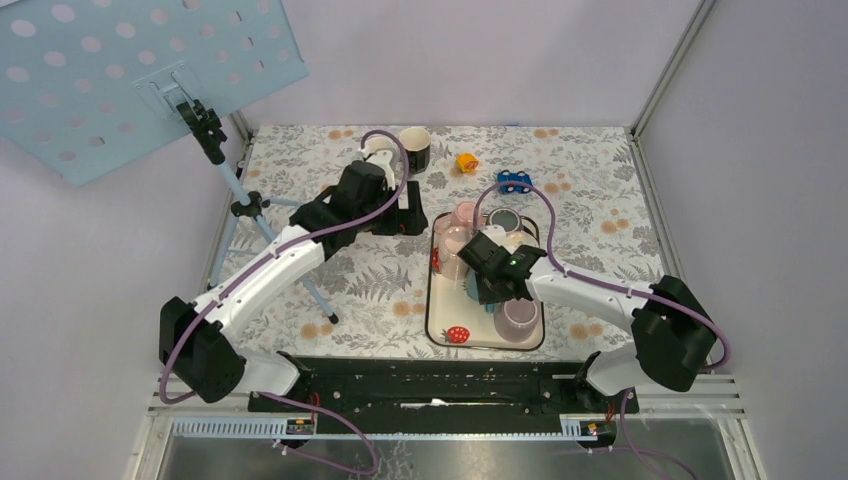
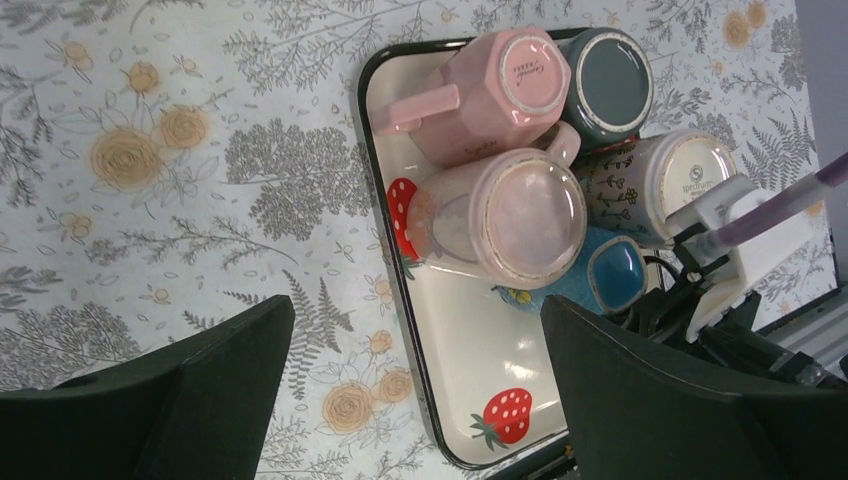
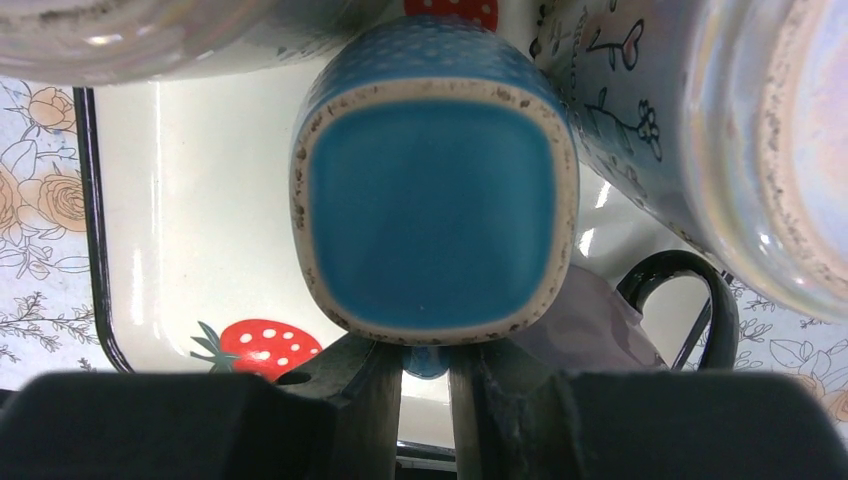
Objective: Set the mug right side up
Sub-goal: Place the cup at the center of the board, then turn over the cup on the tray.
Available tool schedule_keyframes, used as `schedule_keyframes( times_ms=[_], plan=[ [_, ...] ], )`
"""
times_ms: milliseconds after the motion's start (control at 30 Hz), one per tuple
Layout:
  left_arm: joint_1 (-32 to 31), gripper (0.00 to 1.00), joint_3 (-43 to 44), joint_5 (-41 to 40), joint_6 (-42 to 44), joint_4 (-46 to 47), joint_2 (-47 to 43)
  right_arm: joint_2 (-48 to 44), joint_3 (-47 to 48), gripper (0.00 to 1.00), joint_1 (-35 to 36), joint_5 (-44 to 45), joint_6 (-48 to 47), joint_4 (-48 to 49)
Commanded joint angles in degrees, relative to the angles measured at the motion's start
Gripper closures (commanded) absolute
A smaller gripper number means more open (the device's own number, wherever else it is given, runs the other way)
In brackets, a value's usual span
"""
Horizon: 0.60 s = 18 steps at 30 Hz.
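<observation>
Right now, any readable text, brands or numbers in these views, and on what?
"spectrum": upturned base of the white floral mug, left wrist view; the line under it is too small to read.
Two-line stamp on the base of the pink mug: too small to read.
Nothing else legible in any view.

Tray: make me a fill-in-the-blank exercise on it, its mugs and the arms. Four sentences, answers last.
1. The blue mug stands ___ down.
2. The tray is printed with red ___.
3. The ___ arm's fingers stand wide open.
4. The faceted mug is ___.

Missing words: upside; strawberries; left; pink.
</observation>
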Motion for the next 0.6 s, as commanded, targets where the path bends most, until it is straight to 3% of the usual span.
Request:
schedule_keyframes(
  times_ms=[0,567],
  plan=[
    [0.46,0.01,-2.97,2.7,-2.89,3.57,-3.66,-3.03,3.27,1.0,0.91,2.43,1.92,-0.6],
    [0.58,0.01,-12.97,9.67,-10.59,9.32,-8.12,-8.92,5.35,1.0,1.04,-0.34,4.69,-2.22]
  ],
)
